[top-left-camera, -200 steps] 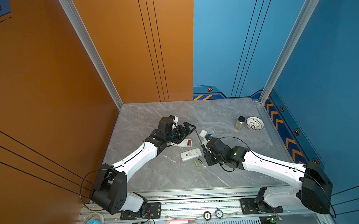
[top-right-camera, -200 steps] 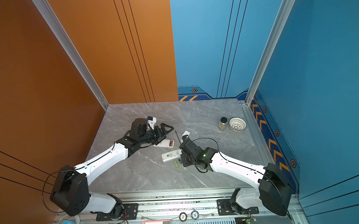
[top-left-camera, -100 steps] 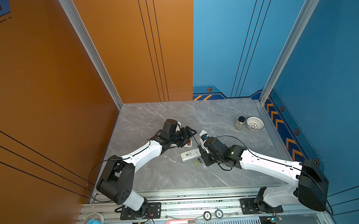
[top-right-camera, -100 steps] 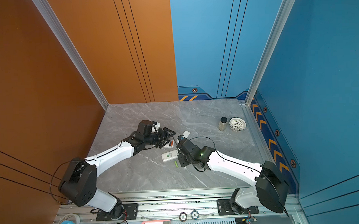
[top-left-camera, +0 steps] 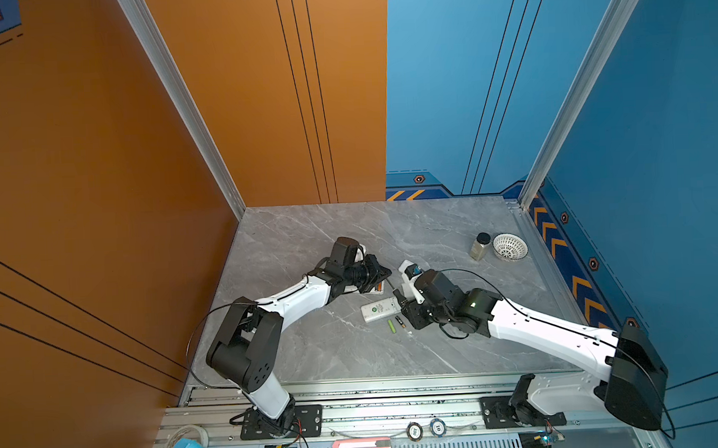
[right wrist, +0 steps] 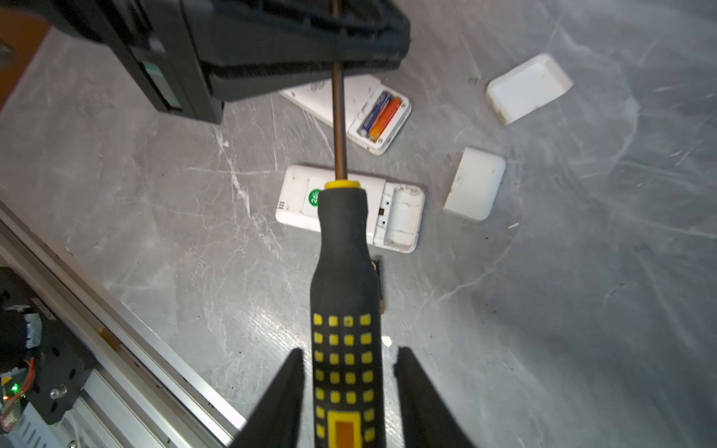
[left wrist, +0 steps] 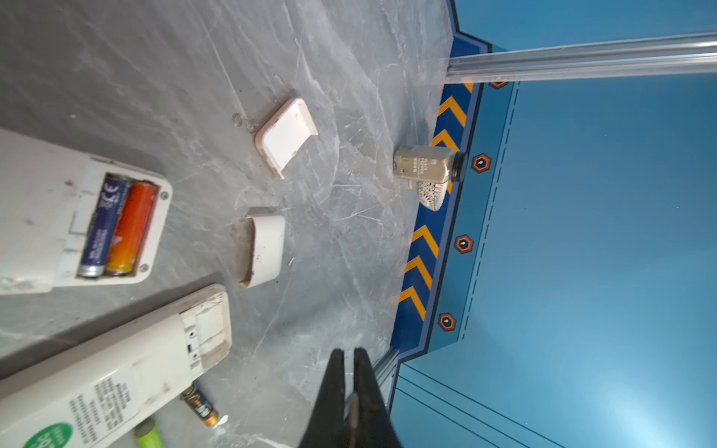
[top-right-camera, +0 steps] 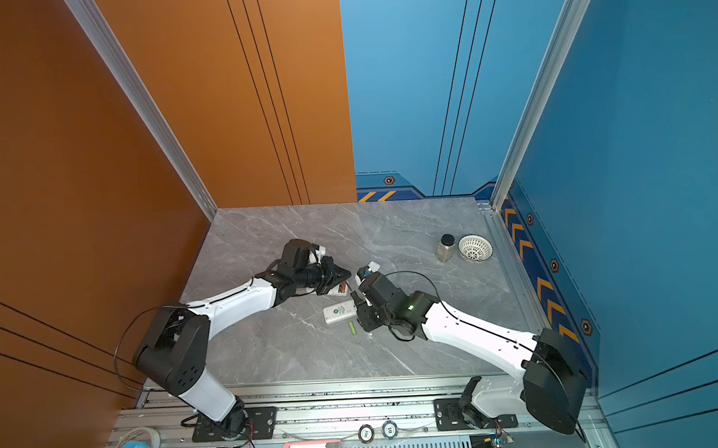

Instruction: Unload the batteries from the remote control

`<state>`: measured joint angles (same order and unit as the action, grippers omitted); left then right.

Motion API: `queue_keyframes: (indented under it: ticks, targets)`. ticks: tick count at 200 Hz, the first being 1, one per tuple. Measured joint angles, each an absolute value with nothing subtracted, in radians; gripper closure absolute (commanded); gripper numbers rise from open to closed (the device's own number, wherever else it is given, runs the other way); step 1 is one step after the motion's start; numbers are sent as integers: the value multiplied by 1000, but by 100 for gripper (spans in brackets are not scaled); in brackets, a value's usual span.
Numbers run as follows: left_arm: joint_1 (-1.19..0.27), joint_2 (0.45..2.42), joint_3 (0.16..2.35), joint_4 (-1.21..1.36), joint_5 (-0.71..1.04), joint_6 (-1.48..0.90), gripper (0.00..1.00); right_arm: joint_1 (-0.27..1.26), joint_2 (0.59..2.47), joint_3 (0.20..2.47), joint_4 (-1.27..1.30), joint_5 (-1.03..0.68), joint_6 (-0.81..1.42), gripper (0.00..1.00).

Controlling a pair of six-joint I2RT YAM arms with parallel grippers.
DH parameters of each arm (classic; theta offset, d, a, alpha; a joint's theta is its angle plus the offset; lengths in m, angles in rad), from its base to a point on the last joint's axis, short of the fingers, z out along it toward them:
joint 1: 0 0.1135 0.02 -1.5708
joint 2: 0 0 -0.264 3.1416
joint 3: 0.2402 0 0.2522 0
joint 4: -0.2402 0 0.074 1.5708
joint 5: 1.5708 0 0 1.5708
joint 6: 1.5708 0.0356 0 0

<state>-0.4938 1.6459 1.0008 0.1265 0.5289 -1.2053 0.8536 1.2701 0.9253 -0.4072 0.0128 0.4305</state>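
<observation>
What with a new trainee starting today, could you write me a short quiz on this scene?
1. True or false: the green-stickered remote holds batteries in its compartment.
2. The left end effector is shut on which part of the screwdriver? A the handle; B the metal shaft; C nothing at all.
3. How many batteries lie loose on the table?
Key: 1 false, its compartment is empty; 2 B; 3 two, the green battery and the black battery.
</observation>
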Motion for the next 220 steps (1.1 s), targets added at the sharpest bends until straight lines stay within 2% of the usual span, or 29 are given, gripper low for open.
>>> queue_keyframes:
  ticks: [33,66,133,220]
  targets:
    - [-461,1646,999,203,558,-1322,100,779,1087,863,-289,35,504,16]
    - [-437,1649,968,356,573,-1497,100,697,969,769,-146,21,589,14]
    - [-446,1706,905,616,578,-1798,100,663,1077,751,14,-87,661,13]
    - [-472,1710,896,709,578,-1879,100,660,1188,780,41,-169,652,18]
